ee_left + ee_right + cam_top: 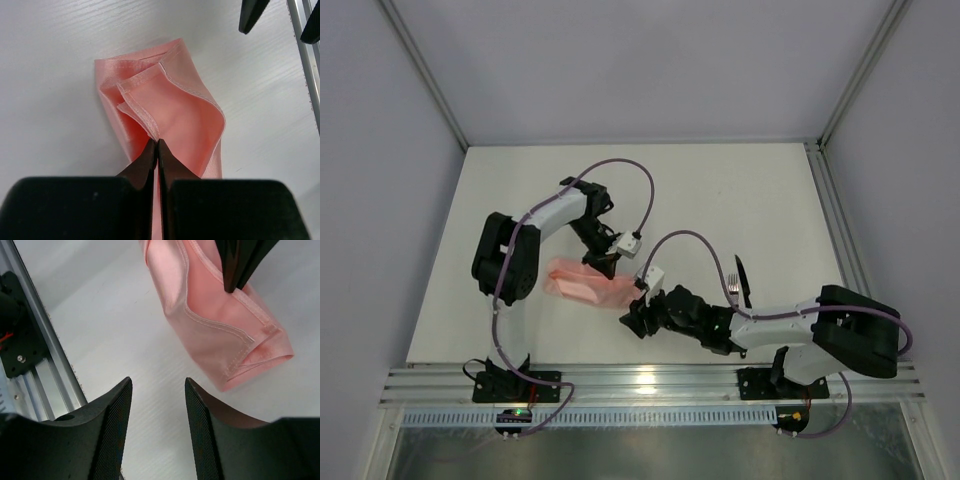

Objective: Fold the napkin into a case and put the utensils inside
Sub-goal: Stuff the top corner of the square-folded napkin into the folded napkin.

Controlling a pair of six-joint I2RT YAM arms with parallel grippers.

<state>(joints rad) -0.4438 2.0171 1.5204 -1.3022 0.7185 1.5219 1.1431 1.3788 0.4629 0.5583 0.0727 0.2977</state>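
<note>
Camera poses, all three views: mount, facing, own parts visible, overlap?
Top external: above, behind the robot, looking down at white table; left arm, right arm show.
Left wrist: on left arm, facing down; left claw shut, tips at folded salmon-pink cloth napkin.
Right wrist: on right arm, facing napkin; right claw open, empty.
Shared: napkin in all three.

One folded napkin [582,283] lies on one table [720,190]. Right of the napkin are two utensils [737,282], one of them a fork [731,289]. Two arms [550,214] reach toward the napkin, carrying two grippers: the left gripper [603,262] and the right gripper [632,322].
</note>
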